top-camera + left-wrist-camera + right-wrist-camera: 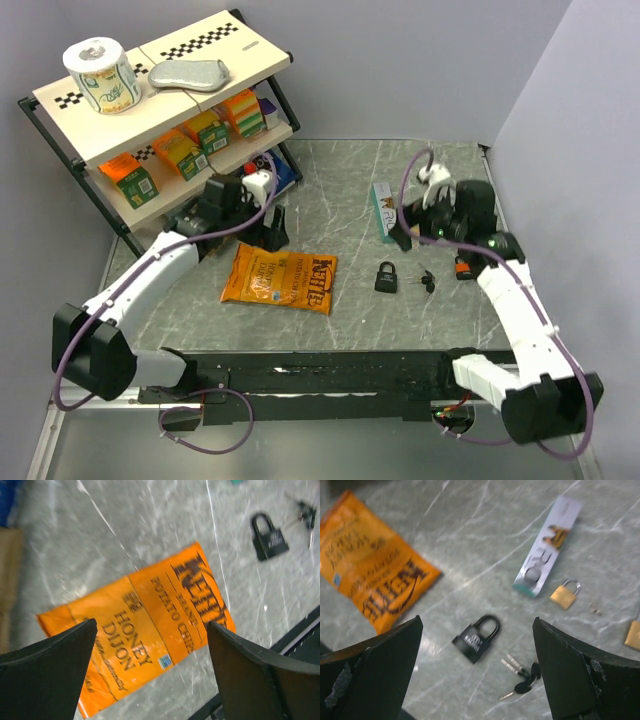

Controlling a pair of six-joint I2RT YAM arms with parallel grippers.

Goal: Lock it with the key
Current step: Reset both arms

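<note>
A black padlock lies flat on the grey marble table, its shackle down in the body. Black-headed keys on a ring lie just beside it, apart from it. My right gripper hovers above and behind both, jaws wide open, nothing between them. My left gripper hangs open and empty over the orange chip bag, well left of the lock. The left wrist view also catches the padlock and keys at its far right.
A small brass padlock and a second brass one lie near the right arm. A long toothpaste box lies behind the lock. A stocked shelf stands at the back left.
</note>
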